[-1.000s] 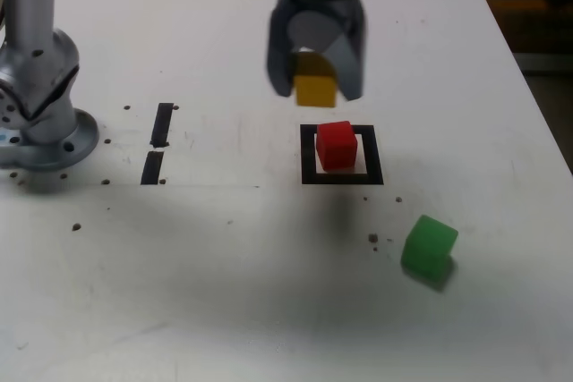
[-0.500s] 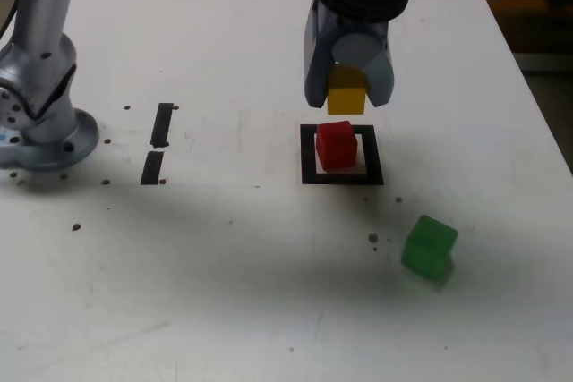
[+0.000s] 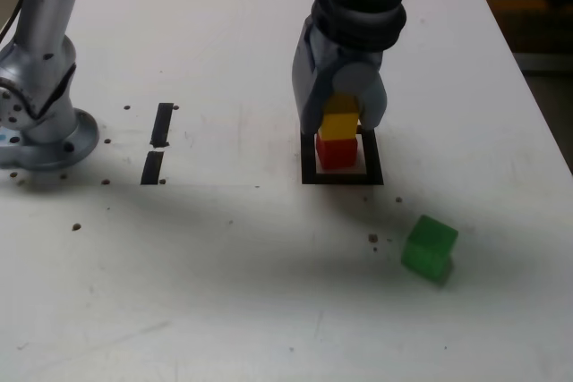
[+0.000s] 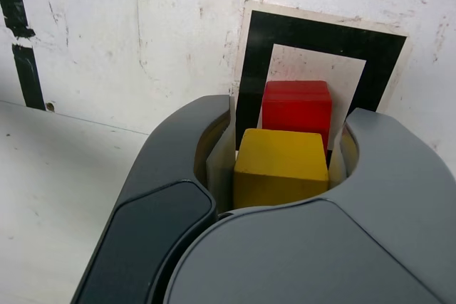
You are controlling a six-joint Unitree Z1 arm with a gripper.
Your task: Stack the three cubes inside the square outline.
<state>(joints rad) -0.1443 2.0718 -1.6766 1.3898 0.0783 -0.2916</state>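
Exterior view: a grey robot arm reaches down from twelve o'clock over a scuffed white tabletop (image 3: 224,292). Its end effector (image 3: 339,124) is clamped on a small matte yellow cube (image 3: 338,125), one grey finger on each side. The yellow cube is held just above a small matte red cube (image 3: 337,151), which stands inside the black-bordered square outline (image 3: 342,178) near the centre. The fingers hide the yellow cube's sides and the outline's far edge. A small matte green cube (image 3: 429,248) lies alone toward five o'clock from the outline, well apart from it. Two short black tape strips (image 3: 158,143) lie toward nine o'clock, and the arm's round metal base (image 3: 40,127) is cut off at the frame edge beyond them.

Wrist view: the end effector's dark housing fills the six o'clock half. Between the fingers the yellow cube (image 4: 280,166) shows, with the red cube (image 4: 297,111) partly covered behind it and the outline (image 4: 320,37) partly hidden.
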